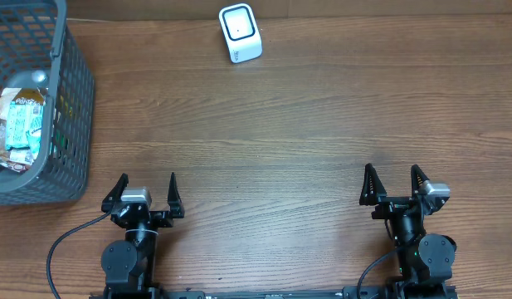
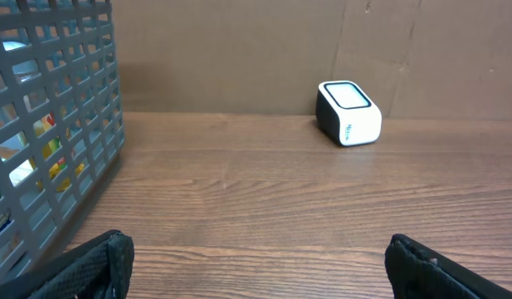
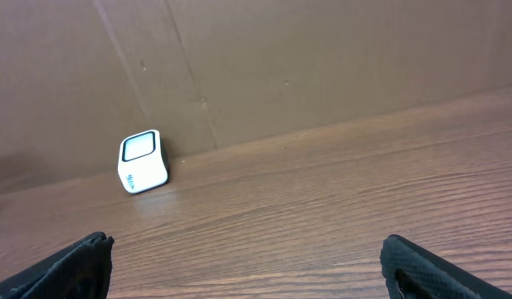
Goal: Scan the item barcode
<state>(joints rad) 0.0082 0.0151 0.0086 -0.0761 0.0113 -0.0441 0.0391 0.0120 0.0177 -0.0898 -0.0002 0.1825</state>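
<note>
A small white barcode scanner with a dark-framed window stands at the far middle of the wooden table; it also shows in the left wrist view, scanner, and in the right wrist view, scanner. Packaged items lie inside the grey mesh basket at the far left. My left gripper stands open near the front edge, nothing between its fingers. My right gripper is open and empty too, at the front right, fingers wide apart. No barcode is visible.
A brown cardboard wall runs behind the table's far edge. The basket wall rises close on the left of the left gripper. Bare wood lies between both grippers and the scanner.
</note>
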